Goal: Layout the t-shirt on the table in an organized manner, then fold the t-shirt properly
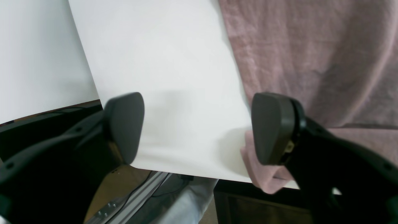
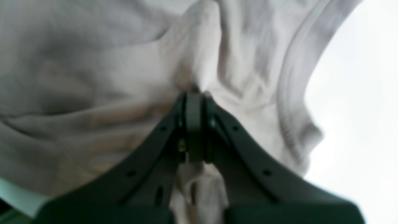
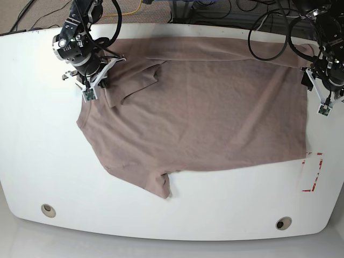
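At the near edge of the white counter (image 3: 177, 220), two grey grommets (image 3: 48, 210) sit at about 7 and 5 o'clock, with red tape marks (image 3: 314, 172) toward 4 o'clock. The t-shirt (image 3: 204, 118) lies spread across the counter's middle and far half, one sleeve pointing to 6 o'clock. At 3 o'clock, the left hand (image 1: 197, 129) stands wide open over the counter's corner, the shirt's edge just beside one of its fingers (image 1: 270, 127). At 10 o'clock, the right hand (image 2: 194, 102) is pinched closed on a bunched fold of the shirt near its ribbed collar (image 2: 295, 93).
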